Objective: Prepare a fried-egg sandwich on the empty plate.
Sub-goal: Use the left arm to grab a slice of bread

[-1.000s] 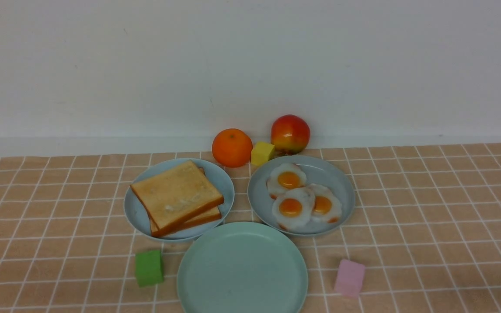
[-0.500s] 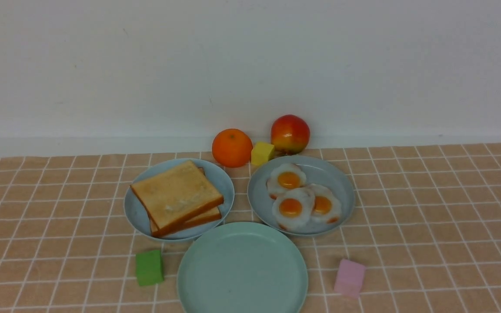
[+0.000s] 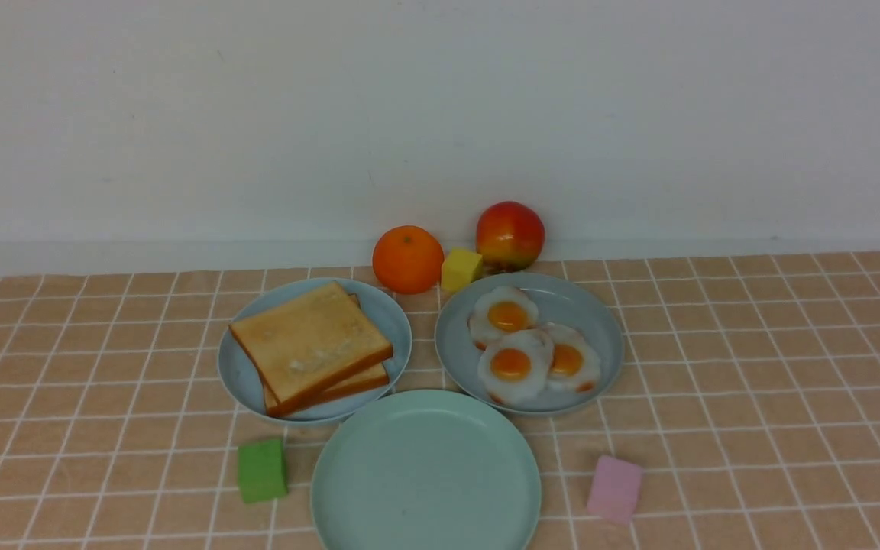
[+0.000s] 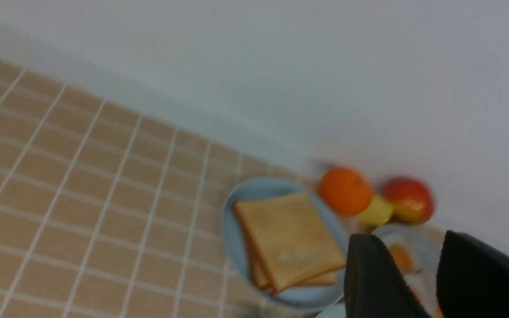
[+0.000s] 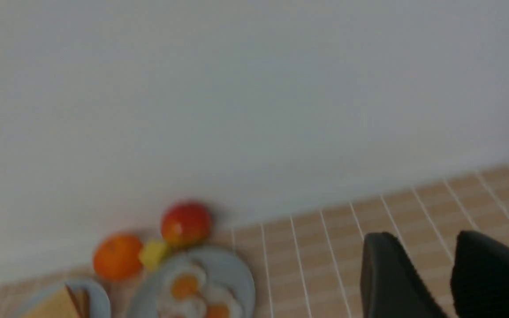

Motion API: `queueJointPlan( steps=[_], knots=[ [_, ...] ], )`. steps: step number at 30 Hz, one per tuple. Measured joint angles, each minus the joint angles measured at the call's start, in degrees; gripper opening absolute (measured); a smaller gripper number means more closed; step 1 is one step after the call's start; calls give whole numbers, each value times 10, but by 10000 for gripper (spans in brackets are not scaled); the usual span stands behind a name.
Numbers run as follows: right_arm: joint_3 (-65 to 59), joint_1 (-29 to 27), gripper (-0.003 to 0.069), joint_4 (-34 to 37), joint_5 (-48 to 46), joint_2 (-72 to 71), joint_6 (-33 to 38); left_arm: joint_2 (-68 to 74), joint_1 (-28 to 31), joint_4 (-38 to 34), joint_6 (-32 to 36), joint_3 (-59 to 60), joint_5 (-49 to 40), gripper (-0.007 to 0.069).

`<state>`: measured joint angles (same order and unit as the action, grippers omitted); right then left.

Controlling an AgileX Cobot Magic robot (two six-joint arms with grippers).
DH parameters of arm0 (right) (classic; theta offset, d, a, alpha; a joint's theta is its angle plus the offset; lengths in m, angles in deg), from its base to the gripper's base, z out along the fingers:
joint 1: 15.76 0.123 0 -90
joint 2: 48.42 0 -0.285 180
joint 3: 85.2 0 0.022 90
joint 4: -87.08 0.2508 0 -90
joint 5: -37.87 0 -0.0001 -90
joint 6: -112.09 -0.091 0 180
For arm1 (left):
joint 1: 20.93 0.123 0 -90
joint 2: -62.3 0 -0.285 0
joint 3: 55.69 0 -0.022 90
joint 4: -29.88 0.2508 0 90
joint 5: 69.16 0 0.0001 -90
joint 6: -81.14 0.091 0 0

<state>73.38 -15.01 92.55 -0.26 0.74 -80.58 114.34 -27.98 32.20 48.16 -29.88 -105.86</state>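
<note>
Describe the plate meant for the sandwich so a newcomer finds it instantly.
On the peach checked tablecloth, three plates form a triangle. The empty plate is the nearest, between a green cube and a pink cube. Unlike the toast plate and egg plate, it is mint-green and bare.

front: low over the bench's [image 3: 791,382] near edge, centred, facing the far wall [image 3: 440,114], close in | left wrist: raised toward the left edge, tilted, aimed at the far edge — blurred | right wrist: raised toward the right edge, facing the wall | shared by all: orange [image 3: 407,260], apple [image 3: 509,235], yellow cube [image 3: 461,269], toast slices [image 3: 310,344], fried eggs [image 3: 511,365]
</note>
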Motion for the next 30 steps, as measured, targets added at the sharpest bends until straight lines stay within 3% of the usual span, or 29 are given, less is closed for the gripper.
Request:
queueJointPlan(
  steps=[7, 11, 16, 20, 28, 30],
  knots=[
    [-99, 65, 239, 94, -5, 5, 16, 162, 0, -10, 2, 0, -38, 239],
    [-142, 99, 239, 139, -28, 5, 59, 241, 0, -52, -1, 0, -33, 239],
    [-161, 132, 239, 201, -72, 6, 146, 326, 0, -164, 6, -1, 14, 239],
    [-161, 141, 239, 280, -119, 9, 270, 396, 0, -263, 63, -17, 65, 239],
    [-161, 141, 239, 387, -198, 9, 482, 502, 0, -305, 142, -97, 76, 239],
    [-161, 141, 239, 401, -202, 9, 500, 521, 0, -305, 143, -110, 79, 239]
  ],
)
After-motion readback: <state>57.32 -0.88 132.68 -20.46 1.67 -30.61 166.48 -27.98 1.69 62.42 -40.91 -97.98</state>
